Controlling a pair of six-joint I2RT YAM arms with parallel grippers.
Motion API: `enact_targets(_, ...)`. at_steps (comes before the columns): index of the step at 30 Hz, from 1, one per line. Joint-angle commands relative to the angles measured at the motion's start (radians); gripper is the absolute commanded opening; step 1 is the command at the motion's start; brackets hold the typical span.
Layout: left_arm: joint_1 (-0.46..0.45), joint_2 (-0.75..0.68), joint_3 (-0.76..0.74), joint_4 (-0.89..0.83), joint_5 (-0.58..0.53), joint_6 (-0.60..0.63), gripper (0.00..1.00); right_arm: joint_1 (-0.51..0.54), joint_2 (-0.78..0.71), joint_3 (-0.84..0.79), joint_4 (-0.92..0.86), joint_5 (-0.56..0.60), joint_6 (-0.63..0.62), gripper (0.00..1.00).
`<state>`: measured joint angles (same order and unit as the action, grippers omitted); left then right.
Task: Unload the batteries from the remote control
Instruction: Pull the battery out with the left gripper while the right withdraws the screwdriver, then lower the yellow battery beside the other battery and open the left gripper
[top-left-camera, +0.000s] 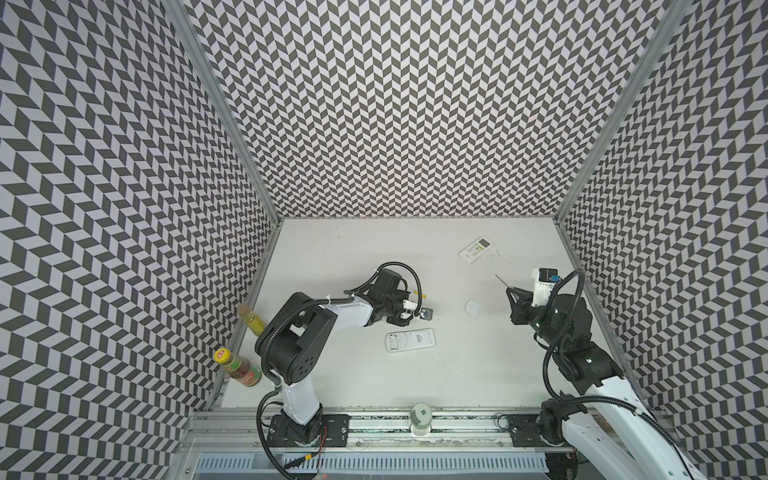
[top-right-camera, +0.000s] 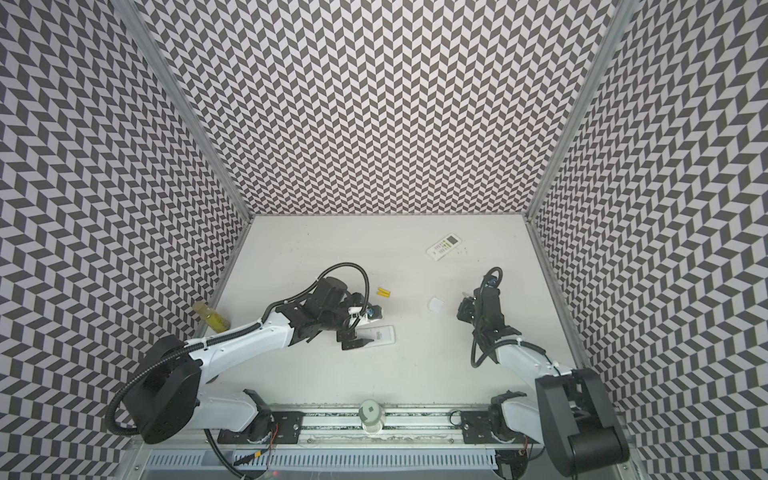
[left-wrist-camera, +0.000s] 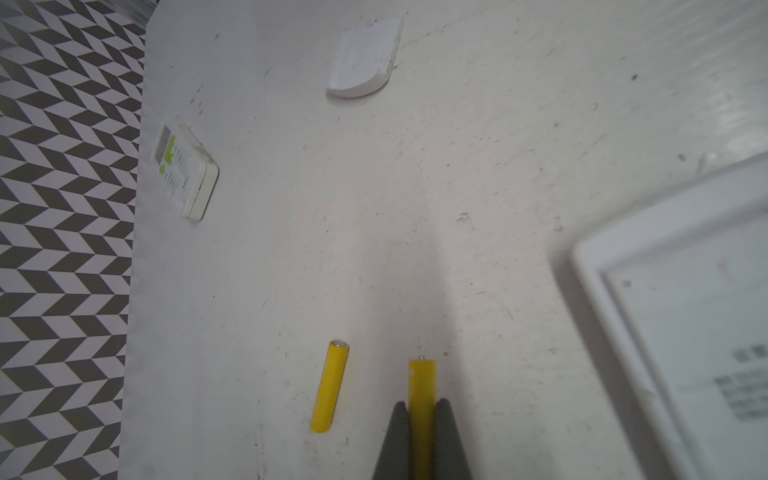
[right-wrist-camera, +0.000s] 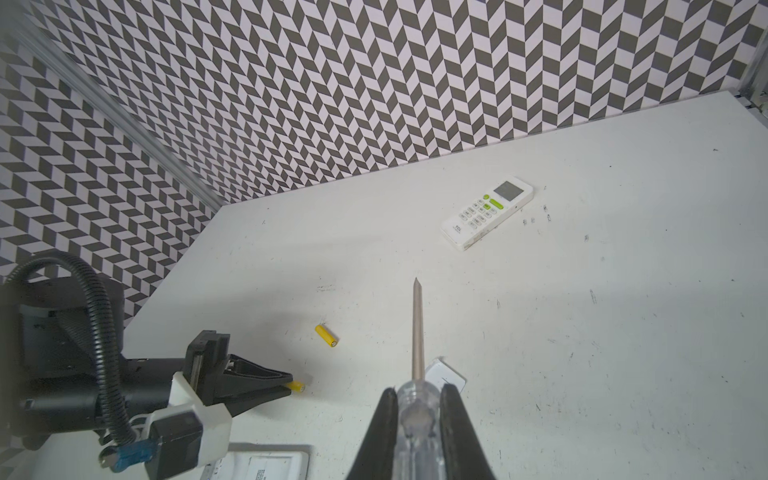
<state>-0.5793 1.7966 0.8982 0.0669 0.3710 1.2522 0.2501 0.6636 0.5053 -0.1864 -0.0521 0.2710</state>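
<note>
Against the left wall of the white surface (top-left-camera: 353, 257) sit a clear bottle of yellow liquid (top-left-camera: 251, 322) and a brown glass jar with a yellow lid (top-left-camera: 237, 368).

The left claw (left-wrist-camera: 422, 405) is closed narrow on a yellow cylindrical battery (left-wrist-camera: 422, 382). It grips the rear portion, and the capped end projects beyond the fingertips. The held cell is low over the surface; contact cannot be determined. A second yellow battery (left-wrist-camera: 330, 386) lies flat on the surface just beside it, roughly parallel and not gripped.

Nearer the robot base, a white rectangular remote control (top-left-camera: 410, 340) lies back-up with its battery bay uncovered. A white curved battery cover (top-left-camera: 472, 308) lies loose to its right, apart from it. A white remote with green buttons (top-left-camera: 478, 249) lies face-up near the rear wall.

The right claw (right-wrist-camera: 417, 399) is clamped on the clear plastic handle of a slim screwdriver (right-wrist-camera: 417, 328). The metal shaft extends beyond the fingertips, and its tip is apart from both remotes.
</note>
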Motion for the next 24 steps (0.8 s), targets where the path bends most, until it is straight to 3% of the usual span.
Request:
enact_targets(1, 0.014, 0.037, 0.038, 0.036, -0.003, 0.036, 0.03, -0.005, 0.009, -0.005, 0.048, 0.026, -0.006, 0.00)
enact_targets(24, 0.025, 0.179, 0.121, 0.005, 0.032, 0.122, 0.18, -0.006, 0.058, -0.008, 0.041, 0.030, 0.002, 0.00)
